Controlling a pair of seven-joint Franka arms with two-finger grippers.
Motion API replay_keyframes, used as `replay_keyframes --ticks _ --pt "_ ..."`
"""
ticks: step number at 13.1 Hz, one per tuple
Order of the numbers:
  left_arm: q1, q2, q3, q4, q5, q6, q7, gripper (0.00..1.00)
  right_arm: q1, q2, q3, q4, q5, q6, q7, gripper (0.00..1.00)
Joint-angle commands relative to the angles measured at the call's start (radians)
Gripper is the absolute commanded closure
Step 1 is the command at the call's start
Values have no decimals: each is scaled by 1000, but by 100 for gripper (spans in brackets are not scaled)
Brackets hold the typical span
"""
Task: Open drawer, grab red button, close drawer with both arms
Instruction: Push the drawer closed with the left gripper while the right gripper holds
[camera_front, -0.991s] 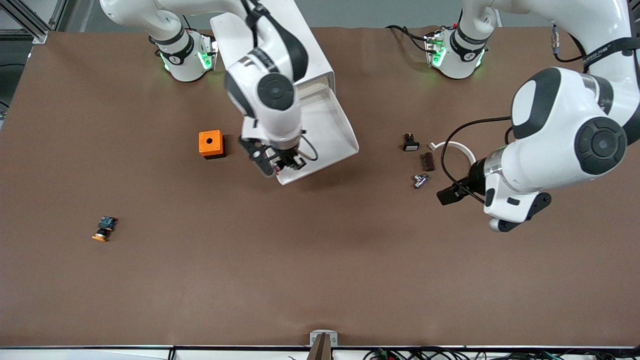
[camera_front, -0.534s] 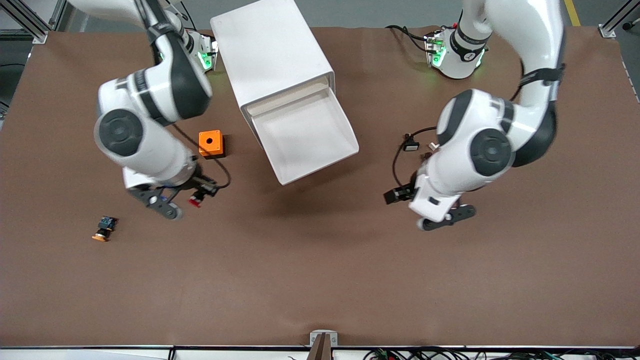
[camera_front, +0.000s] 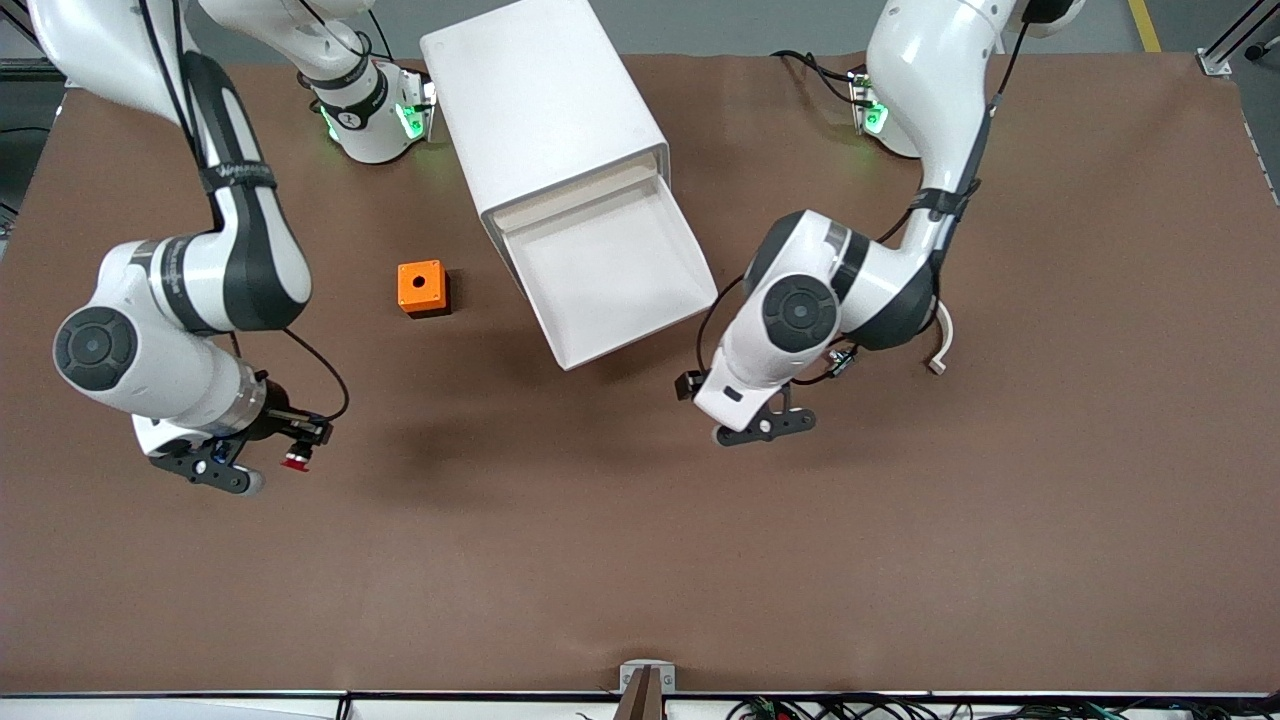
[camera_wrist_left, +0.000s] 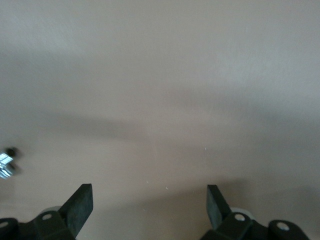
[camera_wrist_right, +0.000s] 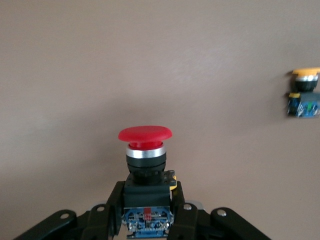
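Observation:
My right gripper (camera_front: 300, 442) is shut on the red-capped button (camera_front: 294, 460) and holds it over the table at the right arm's end; in the right wrist view the button (camera_wrist_right: 145, 150) stands upright between my fingers (camera_wrist_right: 114, 202). The white drawer (camera_front: 610, 270) is pulled out of its white cabinet (camera_front: 545, 110) and looks empty. My left gripper (camera_front: 688, 384) is open and empty over bare table beside the drawer's front corner; its fingers (camera_wrist_left: 80, 207) stand wide apart.
An orange cube with a hole (camera_front: 421, 287) sits beside the drawer toward the right arm's end. The orange-capped button (camera_wrist_right: 304, 92) lies near my right gripper, hidden under the right arm in the front view. A white curved handle lies beside the left arm.
The right arm has carried the red button from the drawer toward its own end of the table. The left arm has swung in toward the drawer's front.

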Motion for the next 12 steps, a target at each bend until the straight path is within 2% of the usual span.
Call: replay_keyframes --ticks 1,4,12 --pt "-64 18 -1 -4 6 7 -66 0 -77 10 22 -54 -11 73 -99 100" --pt "-95 20 -47 -8 6 -6 -175 0 -108 51 22 -57 -11 121 -129 100" --pt "-95 17 -250 -51 6 -41 -399 0 -180 136 22 -59 -9 198 -183 100"
